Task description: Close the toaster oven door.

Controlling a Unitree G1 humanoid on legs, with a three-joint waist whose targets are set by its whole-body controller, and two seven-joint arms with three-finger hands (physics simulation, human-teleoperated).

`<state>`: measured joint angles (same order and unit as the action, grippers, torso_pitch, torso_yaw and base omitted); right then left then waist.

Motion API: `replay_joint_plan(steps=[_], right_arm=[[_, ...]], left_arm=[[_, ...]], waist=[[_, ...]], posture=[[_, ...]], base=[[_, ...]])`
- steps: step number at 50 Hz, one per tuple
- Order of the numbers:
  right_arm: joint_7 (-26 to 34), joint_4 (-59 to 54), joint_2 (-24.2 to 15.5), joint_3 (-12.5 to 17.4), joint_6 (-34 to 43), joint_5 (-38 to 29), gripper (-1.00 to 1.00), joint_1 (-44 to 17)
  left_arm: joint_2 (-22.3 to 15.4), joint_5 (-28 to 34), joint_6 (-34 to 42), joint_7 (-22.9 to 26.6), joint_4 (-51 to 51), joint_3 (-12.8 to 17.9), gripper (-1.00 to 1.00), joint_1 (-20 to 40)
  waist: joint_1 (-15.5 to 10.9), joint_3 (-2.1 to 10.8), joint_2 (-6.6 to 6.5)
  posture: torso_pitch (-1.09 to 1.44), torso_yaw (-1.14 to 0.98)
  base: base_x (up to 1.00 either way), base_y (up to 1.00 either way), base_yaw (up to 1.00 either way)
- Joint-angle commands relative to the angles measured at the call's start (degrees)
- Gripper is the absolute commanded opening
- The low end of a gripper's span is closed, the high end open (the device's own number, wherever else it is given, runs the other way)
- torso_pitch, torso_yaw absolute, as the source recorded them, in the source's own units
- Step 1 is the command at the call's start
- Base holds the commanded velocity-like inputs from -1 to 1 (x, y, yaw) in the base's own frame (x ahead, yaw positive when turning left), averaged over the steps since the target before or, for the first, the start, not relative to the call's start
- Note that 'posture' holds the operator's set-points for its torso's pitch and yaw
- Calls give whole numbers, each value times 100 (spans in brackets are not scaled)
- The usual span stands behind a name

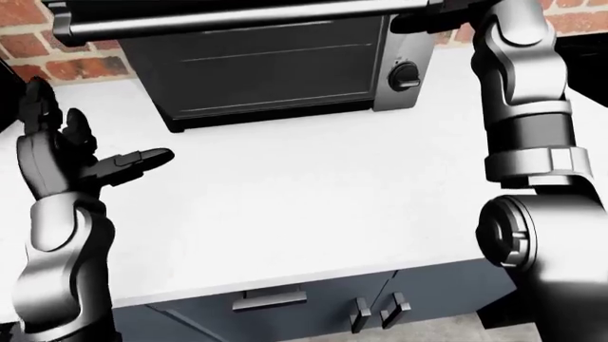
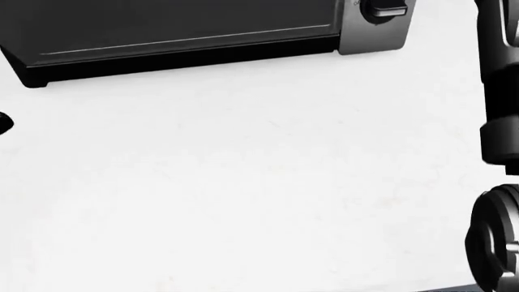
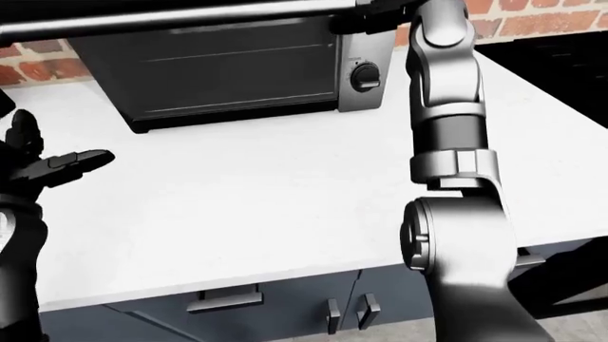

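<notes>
Nearest the camera, the right arm [image 1: 527, 164] rises from 5 o'clock to 1 o'clock in the left-eye view, and its right hand is cut off behind the door edge at the top, so I cannot tell whether it grips anything. At 9 o'clock the left hand [image 1: 71, 153] hangs released, fingers [image 1: 142, 158] spread, touching nothing, above the white table [image 1: 313, 192]. One toaster oven [image 1: 276, 64] stands at 12 o'clock against a brick wall [image 1: 57, 60], its long axis running left to right, its mouth facing the camera. Its door bar [image 1: 237, 18] lies across the top edge, the door's upper part out of view. One knob [image 1: 405, 76] shows on its right panel. Below the table, four cabinet handles [image 1: 271, 299] show.
</notes>
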<state>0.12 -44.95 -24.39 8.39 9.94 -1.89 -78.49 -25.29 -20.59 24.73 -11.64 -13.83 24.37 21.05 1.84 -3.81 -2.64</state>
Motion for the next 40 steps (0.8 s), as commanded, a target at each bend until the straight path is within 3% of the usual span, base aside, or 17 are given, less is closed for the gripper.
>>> replay_joint_plan(steps=[1,13,22,40], right_arm=[[-18,322,-15,3,-343,104,100,-409],[-31,80,-14,-3,-479,83,100,-523],[-39,62,-7,-3,-495,88,100,-530],[-68,37,-9,0,-466,111,100,-590]], left_arm=[[-52,-36,91,55,-419,51,100,103],[306,-137,1023,170,-1620,-114,100,-8],[551,45,1553,96,-2116,-432,100,132],[893,301,2323,138,-2494,-920,100,611]], waist=[[-42,208,34],[-54,191,62],[-75,193,95],[-113,190,182]], posture=[[0,0],[0,0],[0,0],[0,0]], base=[[0,0,0],[0,0,0],[0,0,0],[0,0,0]])
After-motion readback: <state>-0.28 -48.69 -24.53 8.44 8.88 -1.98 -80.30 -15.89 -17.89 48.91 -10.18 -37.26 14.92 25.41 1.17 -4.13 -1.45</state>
